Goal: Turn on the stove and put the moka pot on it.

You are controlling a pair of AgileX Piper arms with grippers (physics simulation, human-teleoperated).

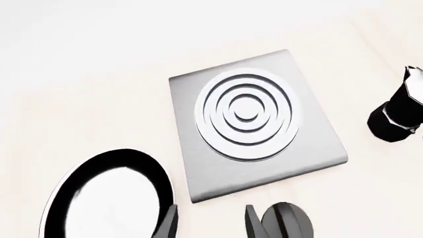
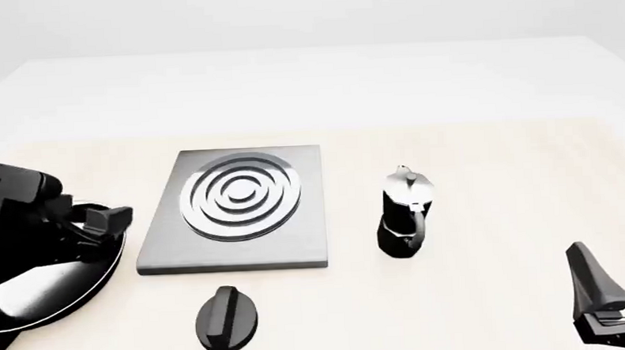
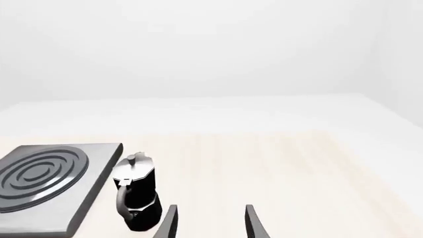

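Front view: one flat square grey metal stove (image 2: 235,214) with silver rings is seen at the middle, with one black oval ridged knob (image 2: 227,318) placed just near of it, probably for easy turning. One small black moka pot (image 2: 404,214) with silvery lid stands upright right of the stove, not yet on it. One glossy black frying pan (image 2: 43,293) lies left. The left gripper (image 1: 210,220) is spread above the frying pan's right edge; the right gripper (image 3: 208,220) is spread too, holding nothing.
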